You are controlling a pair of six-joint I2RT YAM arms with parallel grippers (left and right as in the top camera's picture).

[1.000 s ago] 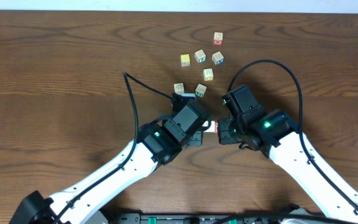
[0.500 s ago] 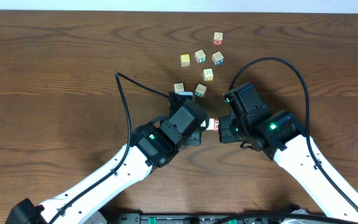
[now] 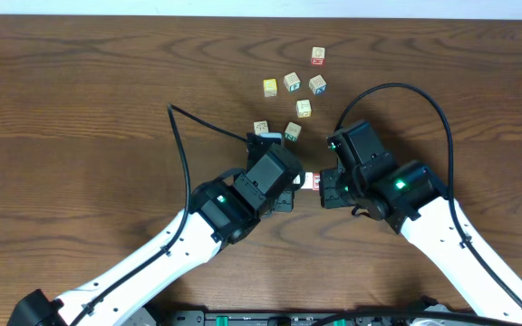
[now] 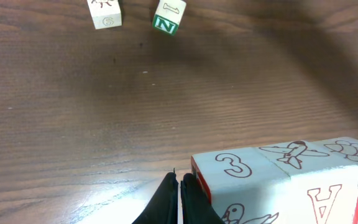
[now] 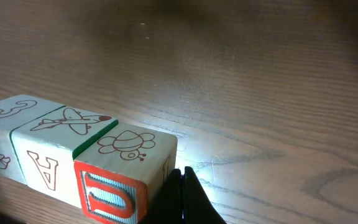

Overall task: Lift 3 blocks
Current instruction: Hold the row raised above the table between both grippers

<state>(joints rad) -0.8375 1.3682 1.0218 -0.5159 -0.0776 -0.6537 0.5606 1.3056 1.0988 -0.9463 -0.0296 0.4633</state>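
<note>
Black left gripper (image 4: 179, 182) and right gripper (image 5: 182, 173), both closed tight, squeeze our row of three blocks (image 5: 73, 146) end to end over the brown wood table (image 3: 80, 109); only overhead shows all seven loose cubes (image 3: 304, 109) beyond

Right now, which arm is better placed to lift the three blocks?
Neither alone. The shut left gripper presses the blocks at the 3 end, the shut right gripper at the U end; pinched between both, they probably need both rising together.
</note>
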